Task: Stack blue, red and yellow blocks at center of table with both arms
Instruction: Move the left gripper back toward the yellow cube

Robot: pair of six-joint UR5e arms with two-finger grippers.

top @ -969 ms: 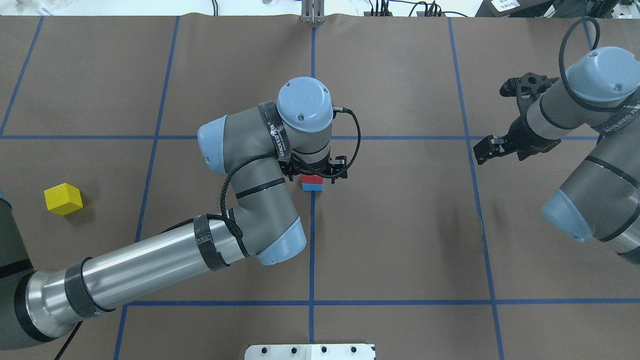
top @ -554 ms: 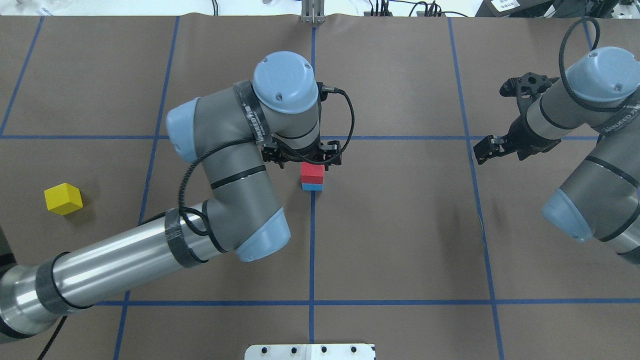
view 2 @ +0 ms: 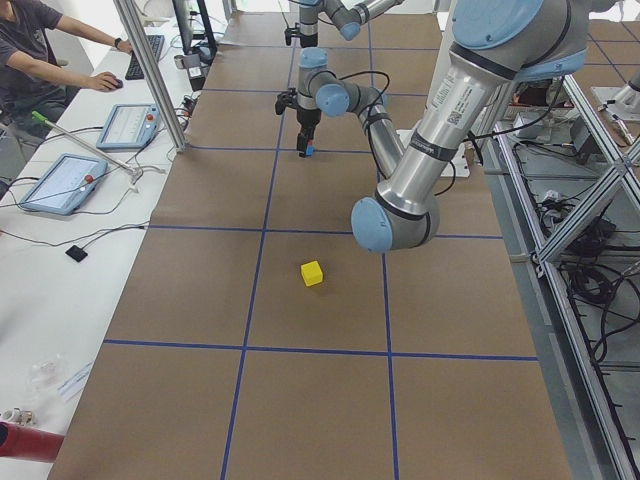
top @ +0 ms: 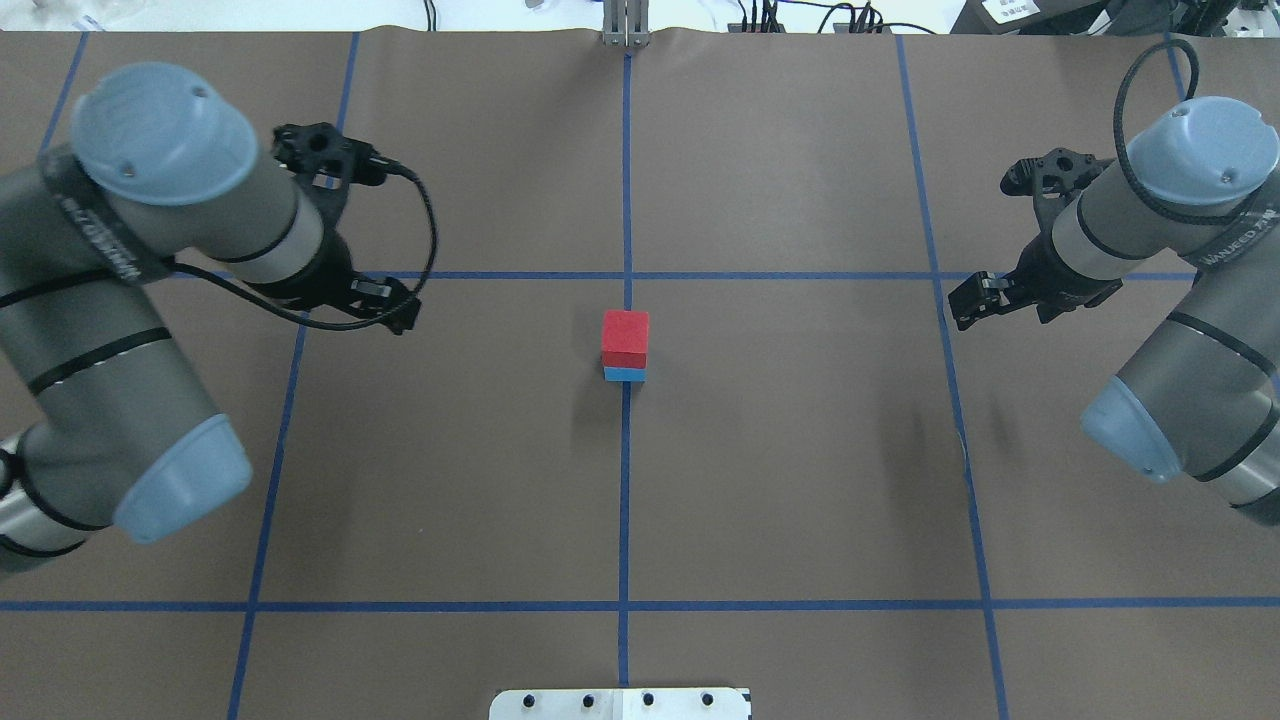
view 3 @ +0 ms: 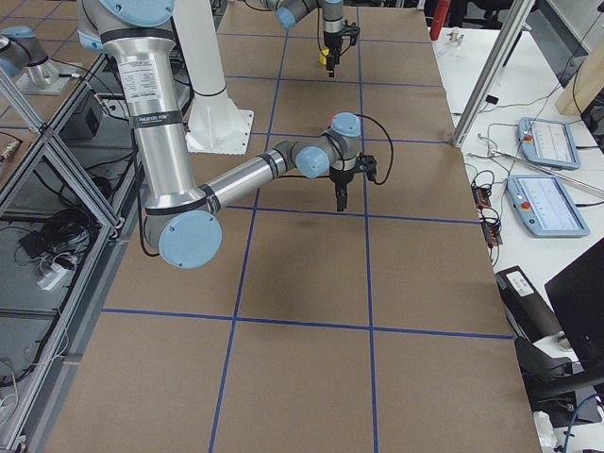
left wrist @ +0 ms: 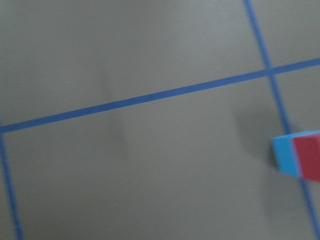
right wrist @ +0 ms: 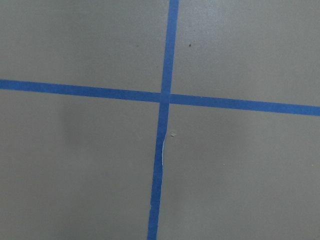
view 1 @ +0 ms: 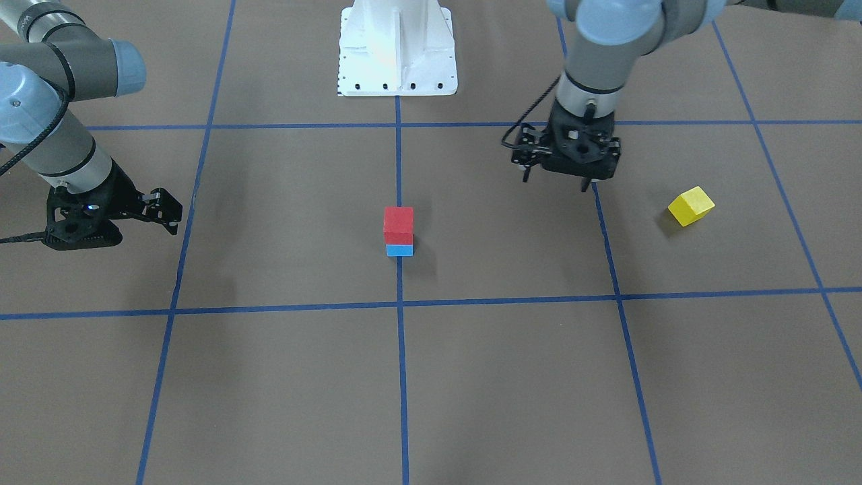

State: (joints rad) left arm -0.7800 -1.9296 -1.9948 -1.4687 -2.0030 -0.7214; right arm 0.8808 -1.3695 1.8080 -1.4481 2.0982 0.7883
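Two blocks are stacked; one is left.
The red block [view 1: 398, 220] is set on the blue block [view 1: 399, 250] at the table's centre. The yellow block [view 1: 691, 205] is not yet stacked and lies near the spread, empty left gripper [view 1: 555, 183]. The right gripper is open and empty.

Robotics lab, taped-grid table [top: 800, 500], operator consoles [view 2: 60, 183]

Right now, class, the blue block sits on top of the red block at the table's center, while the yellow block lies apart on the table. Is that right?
Not quite: the red block sits on top of the blue block, as the exterior front-facing view shows. The yellow block does lie apart on the table.
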